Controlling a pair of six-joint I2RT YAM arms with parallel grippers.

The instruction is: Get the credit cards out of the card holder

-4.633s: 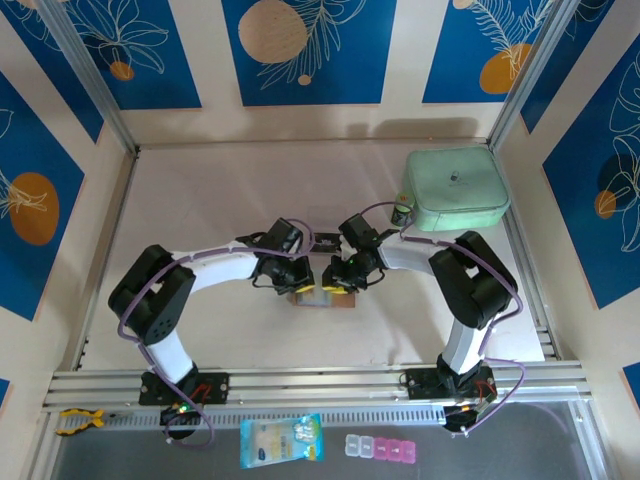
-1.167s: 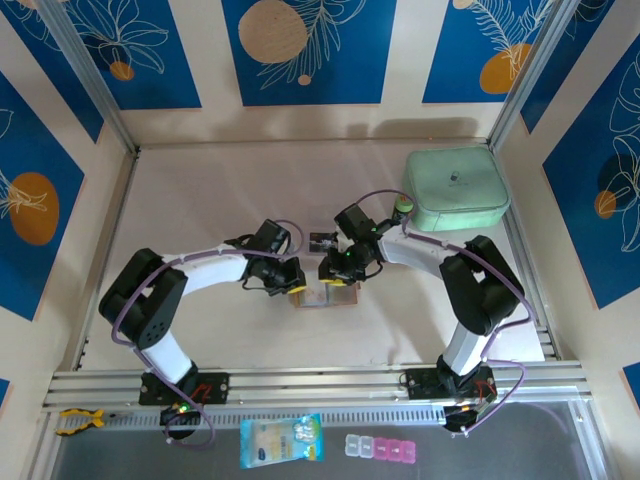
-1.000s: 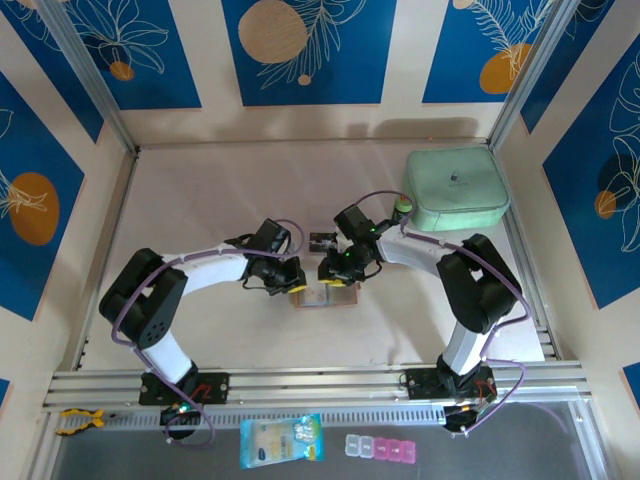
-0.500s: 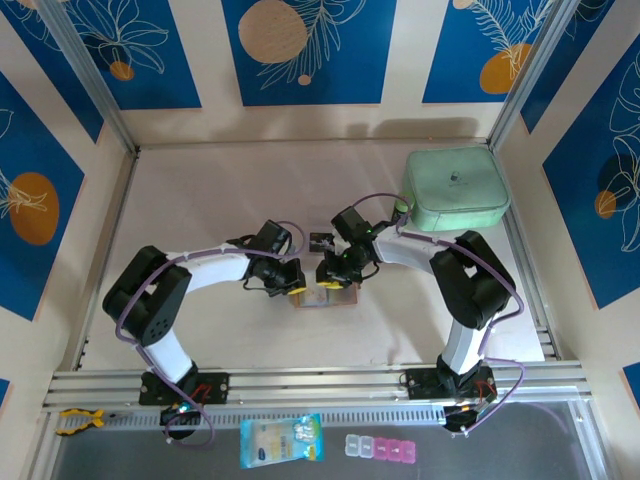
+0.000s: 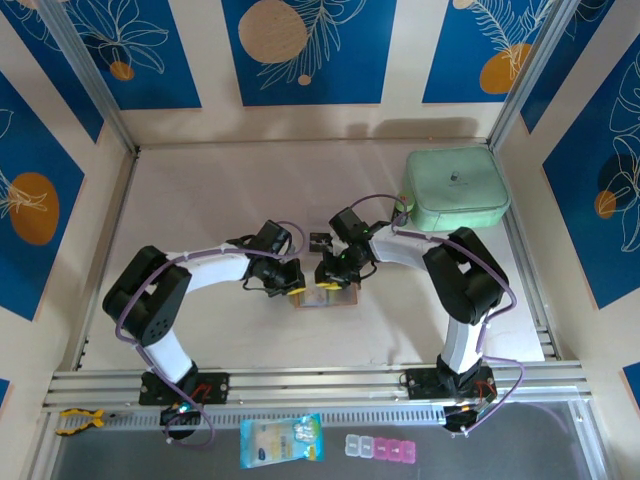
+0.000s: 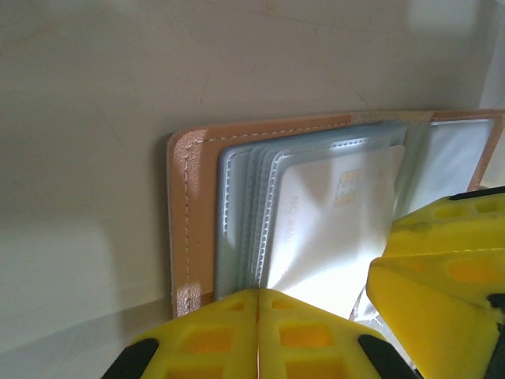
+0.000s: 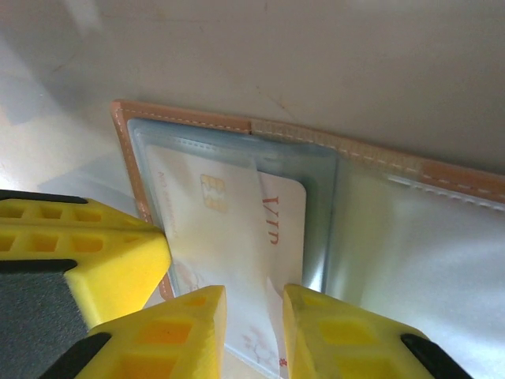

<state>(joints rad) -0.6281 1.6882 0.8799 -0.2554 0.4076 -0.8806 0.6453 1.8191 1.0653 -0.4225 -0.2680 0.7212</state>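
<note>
The flat tan leather-look card holder [image 5: 324, 298] lies open at the centre of the top view, with a white chip-marked plastic credit card [image 7: 225, 229] looking partly out of its clear sleeve [image 7: 316, 174]. The right gripper [image 7: 251, 308] straddles the card's edge, fingers [image 7: 331, 332] a little apart (no clamp visible), while the left gripper [image 6: 259, 316] is pressed closed, seemingly on the cover's edge. If the right fingers catch sleeve with card, or that edge pinch slips, the holder may drag along.
</note>
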